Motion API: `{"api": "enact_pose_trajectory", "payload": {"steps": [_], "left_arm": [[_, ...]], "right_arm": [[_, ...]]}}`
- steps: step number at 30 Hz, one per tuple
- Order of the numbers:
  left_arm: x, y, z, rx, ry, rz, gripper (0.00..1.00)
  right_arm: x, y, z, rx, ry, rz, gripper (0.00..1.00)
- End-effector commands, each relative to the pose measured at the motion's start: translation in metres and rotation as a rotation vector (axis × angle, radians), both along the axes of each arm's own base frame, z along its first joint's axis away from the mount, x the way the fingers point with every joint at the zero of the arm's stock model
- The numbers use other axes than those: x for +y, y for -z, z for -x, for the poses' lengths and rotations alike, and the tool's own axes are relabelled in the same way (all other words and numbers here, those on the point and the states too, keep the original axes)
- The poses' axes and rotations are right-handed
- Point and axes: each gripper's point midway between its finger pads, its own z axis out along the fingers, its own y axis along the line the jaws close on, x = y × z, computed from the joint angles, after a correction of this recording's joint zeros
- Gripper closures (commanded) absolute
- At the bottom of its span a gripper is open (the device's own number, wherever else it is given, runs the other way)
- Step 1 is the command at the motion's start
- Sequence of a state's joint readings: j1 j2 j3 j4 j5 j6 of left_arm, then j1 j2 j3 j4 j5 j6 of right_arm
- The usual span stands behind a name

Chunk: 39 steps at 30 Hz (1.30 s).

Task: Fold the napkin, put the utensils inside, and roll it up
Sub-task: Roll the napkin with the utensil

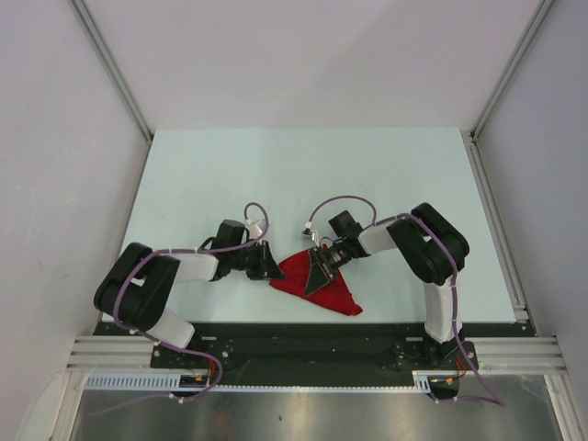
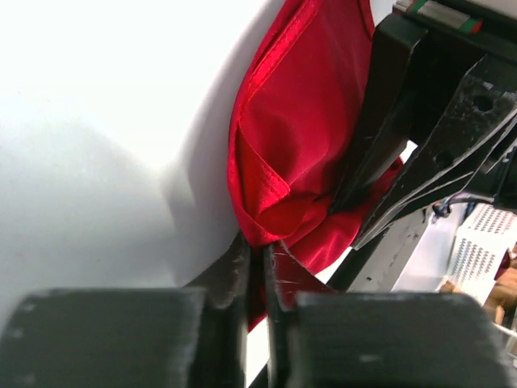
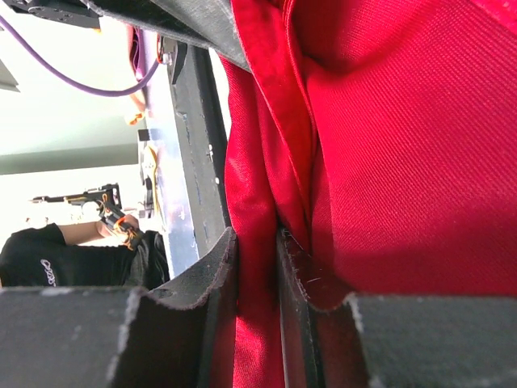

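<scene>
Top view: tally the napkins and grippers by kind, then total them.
napkin: 1
grippers: 2 (left gripper, right gripper)
Total: 3

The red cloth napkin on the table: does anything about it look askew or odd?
Yes. The bright red cloth napkin is crumpled into an uneven wedge, not flat, with folds pinched by the left gripper and the right gripper.

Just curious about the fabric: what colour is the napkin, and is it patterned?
Plain bright red, no pattern. The napkin shows best in the right wrist view.
</scene>
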State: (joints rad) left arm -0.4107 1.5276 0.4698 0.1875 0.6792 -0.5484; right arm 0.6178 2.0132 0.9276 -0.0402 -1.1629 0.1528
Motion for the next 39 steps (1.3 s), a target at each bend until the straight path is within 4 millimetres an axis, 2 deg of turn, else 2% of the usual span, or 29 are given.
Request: {"api": "enact_pose_trajectory", "payload": {"steps": [1,3,7,9,10,11,12,13,14,16,17,19,21,24,30,37,39], "left_arm": [[0.003,0.006,0.011,0.027,0.020,-0.030,0.98],[0.003,0.007,0.010,0.025,0.019,-0.041,1.00],[0.002,0.012,0.007,0.041,0.024,-0.053,1.00],[0.001,0.013,0.006,0.050,0.029,-0.056,1.00],[0.002,0.015,0.005,0.056,0.028,-0.061,1.00],[0.002,0.016,0.006,0.066,0.030,-0.062,1.00],[0.000,0.015,0.004,0.063,0.033,-0.060,1.00],[0.001,0.018,0.005,0.079,0.035,-0.068,1.00],[0.000,0.018,0.004,0.083,0.037,-0.070,1.00],[-0.001,0.017,0.001,0.088,0.048,-0.071,1.00],[-0.001,0.020,0.002,0.101,0.053,-0.076,1.00],[-0.002,0.020,-0.002,0.103,0.058,-0.083,1.00],[-0.001,0.021,-0.005,0.105,0.054,-0.089,1.00],[0.000,0.022,-0.009,0.109,0.047,-0.089,1.00],[0.000,0.019,-0.012,0.090,0.052,-0.089,1.00],[-0.001,0.016,-0.013,0.084,0.051,-0.081,1.00],[-0.003,0.012,-0.015,0.078,0.049,-0.075,0.94]], "right_arm": [[-0.012,0.028,-0.015,-0.065,0.061,0.132,0.73],[-0.012,0.015,-0.022,-0.110,0.077,0.146,0.58],[-0.014,-0.018,-0.043,-0.262,0.132,0.169,0.41],[-0.019,-0.038,-0.056,-0.395,0.185,0.210,0.37],[-0.021,-0.042,-0.059,-0.453,0.200,0.230,0.32],[-0.025,-0.036,-0.063,-0.557,0.216,0.313,0.30],[-0.024,-0.051,-0.063,-0.662,0.230,0.318,0.30],[-0.022,-0.054,-0.064,-0.747,0.238,0.335,0.28],[-0.021,-0.047,-0.051,-0.873,0.203,0.392,0.27],[-0.014,-0.058,-0.046,-1.015,0.218,0.378,0.26],[-0.010,-0.052,-0.030,-1.079,0.175,0.390,0.26],[-0.003,-0.058,-0.023,-1.149,0.182,0.376,0.27],[0.004,-0.057,-0.009,-1.202,0.144,0.365,0.28],[0.010,-0.049,0.000,-1.212,0.104,0.370,0.30],[0.008,-0.022,0.001,-1.208,0.044,0.430,0.32],[0.003,0.008,0.008,-1.134,-0.013,0.480,0.50],[-0.002,0.016,0.011,-1.080,-0.021,0.499,0.57]]}}
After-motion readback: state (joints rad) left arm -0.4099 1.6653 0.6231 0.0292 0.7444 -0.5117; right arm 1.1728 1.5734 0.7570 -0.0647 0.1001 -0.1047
